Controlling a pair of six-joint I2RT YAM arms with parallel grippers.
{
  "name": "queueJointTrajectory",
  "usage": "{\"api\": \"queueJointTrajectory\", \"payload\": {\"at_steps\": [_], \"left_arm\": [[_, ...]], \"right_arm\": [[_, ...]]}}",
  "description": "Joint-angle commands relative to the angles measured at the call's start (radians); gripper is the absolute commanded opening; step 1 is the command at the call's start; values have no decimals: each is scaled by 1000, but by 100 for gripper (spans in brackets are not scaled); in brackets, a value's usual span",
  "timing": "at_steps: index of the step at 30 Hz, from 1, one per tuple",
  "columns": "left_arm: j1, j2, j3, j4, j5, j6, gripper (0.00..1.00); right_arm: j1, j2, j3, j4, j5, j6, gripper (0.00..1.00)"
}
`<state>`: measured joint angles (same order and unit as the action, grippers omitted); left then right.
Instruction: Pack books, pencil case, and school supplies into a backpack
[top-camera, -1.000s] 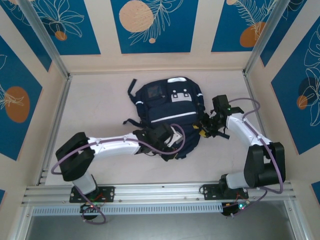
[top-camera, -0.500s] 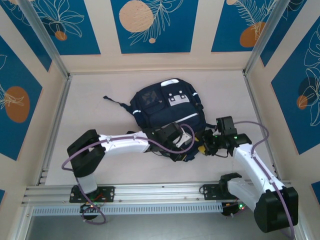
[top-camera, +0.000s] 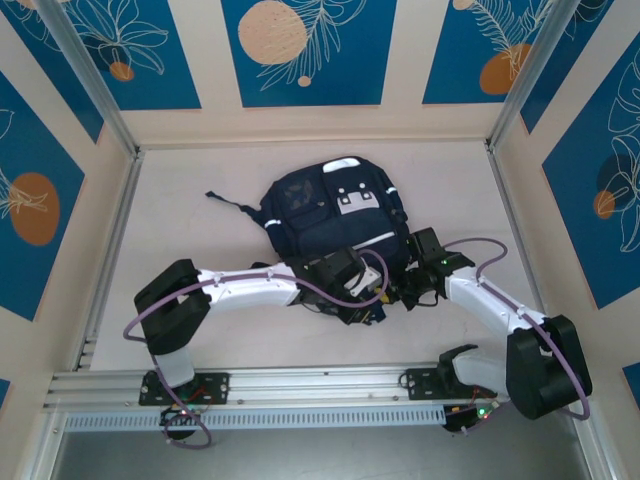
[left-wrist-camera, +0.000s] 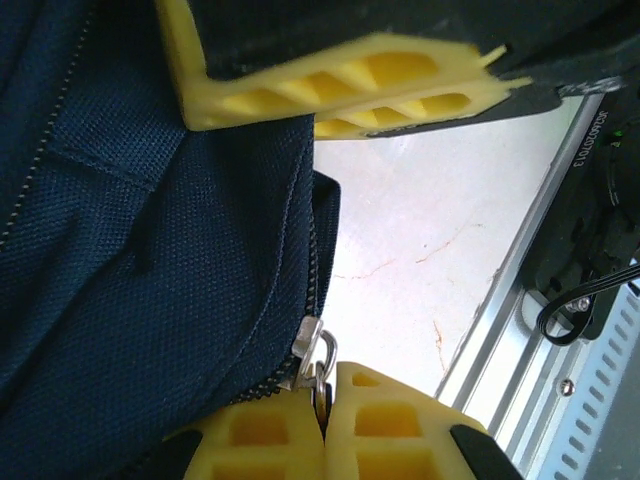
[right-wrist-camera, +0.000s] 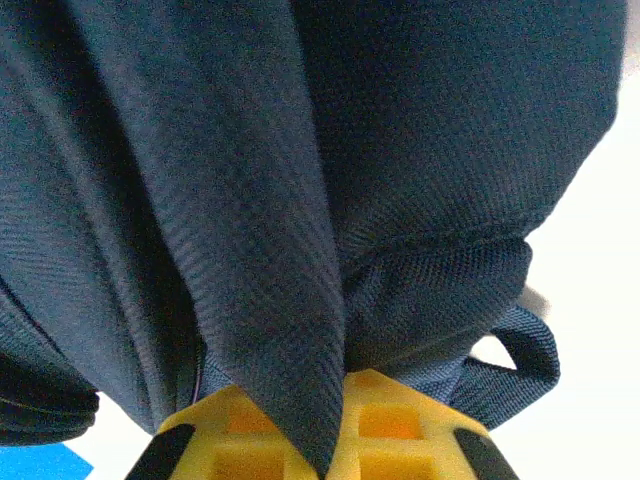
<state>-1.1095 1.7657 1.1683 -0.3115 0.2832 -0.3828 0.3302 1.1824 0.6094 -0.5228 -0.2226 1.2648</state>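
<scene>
- The backpack (top-camera: 335, 215) lay flat near the middle of the table (top-camera: 200, 200), dark navy with thin white stripes and a white dotted patch on the far part of its top face.
- Both arms reached in to the bag's near edge, their wrists close together.
- The left claw (top-camera: 365, 300) was closed. In the left wrist view its yellow fingertips (left-wrist-camera: 322, 420) pinched the small metal zip pull (left-wrist-camera: 312, 355) at the edge of the navy fabric, with pale table and the metal rail (left-wrist-camera: 540, 300) beyond.
- The right claw (top-camera: 405, 290) was closed too. In the right wrist view it (right-wrist-camera: 325, 440) gripped a fold (right-wrist-camera: 290, 250) of the backpack's cloth, which rose straight up out of the fingertips. A strap loop (right-wrist-camera: 520, 350) hung just beside it.
- Progress, as I judged it: one claw on the zip and the other bracing the cloth suggested the zip was being worked, most likely to close the bag.
- The fabric hid the bag's contents, so I could not tell whether the books, pencil case and supplies were inside.
- I could not tell how much of the zip was closed; the pull sat at the frame's lower edge, and the track past it was hidden.
- Left to do, in my view: run the zip to its end and let go with both claws.
</scene>
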Motion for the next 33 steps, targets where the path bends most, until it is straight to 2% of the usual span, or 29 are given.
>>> {"api": "queueJointTrajectory", "payload": {"at_steps": [1,10,17,27,29,31,33], "left_arm": [[-29,-75,-26,8,47,30,0],[7,-171,-130,-41,-12,58,0],[30,-201,-162,-66,-29,77,0],[49,-227,-185,-97,-42,98,0],[48,-221,-184,-85,-32,90,0],[48,-211,-174,-68,-24,80,0],[47,-195,-153,-53,-14,66,0]], "right_arm": [[-5,-7,25,-33,64,-65,0],[-141,-67,36,-149,73,-219,0],[-267,-27,111,-190,86,-328,0],[-345,52,291,-201,139,-429,2],[-339,72,324,-201,113,-438,11],[-321,76,344,-210,86,-430,31],[-288,55,348,-235,73,-397,44]]}}
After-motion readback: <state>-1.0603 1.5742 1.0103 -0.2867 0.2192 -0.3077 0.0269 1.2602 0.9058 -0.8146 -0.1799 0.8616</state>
